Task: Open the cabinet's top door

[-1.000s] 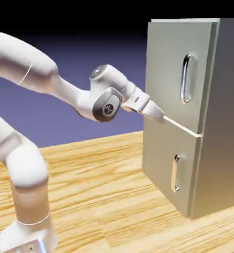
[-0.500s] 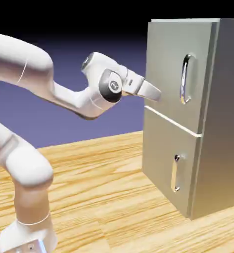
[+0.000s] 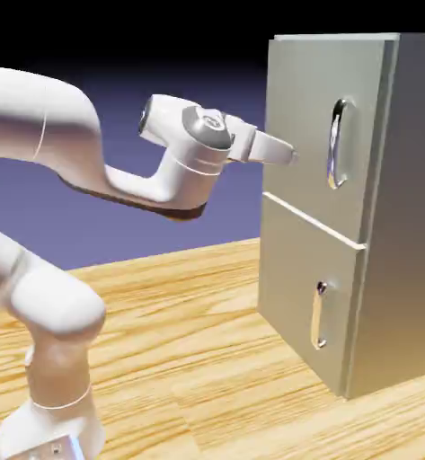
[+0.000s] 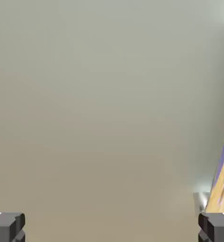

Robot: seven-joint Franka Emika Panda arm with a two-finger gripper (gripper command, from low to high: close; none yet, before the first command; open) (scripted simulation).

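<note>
The cabinet (image 3: 404,225) is a tall grey metal box at the exterior view's right, and both of its doors are shut. The top door (image 3: 305,99) carries a long vertical silver loop handle (image 3: 339,144). My gripper (image 3: 289,154) points at this door, level with the handle's middle and a little to its left, with its tips at or very near the panel. In the hand view the grey panel (image 4: 99,108) fills the frame. My gripper (image 4: 112,229) is open, its fingertips (image 4: 7,227) far apart with nothing between them. A shiny strip (image 4: 223,165) shows at the right edge.
The lower door (image 3: 296,296) has a shorter silver handle (image 3: 319,314) and sits below a thin seam. The cabinet stands on a wooden table (image 3: 198,359). My white arm arches in from the exterior view's left.
My hand rose from the seam between the two doors to the level of the top handle, and the wrist turned. The gripper stayed open. Neither door moved.
</note>
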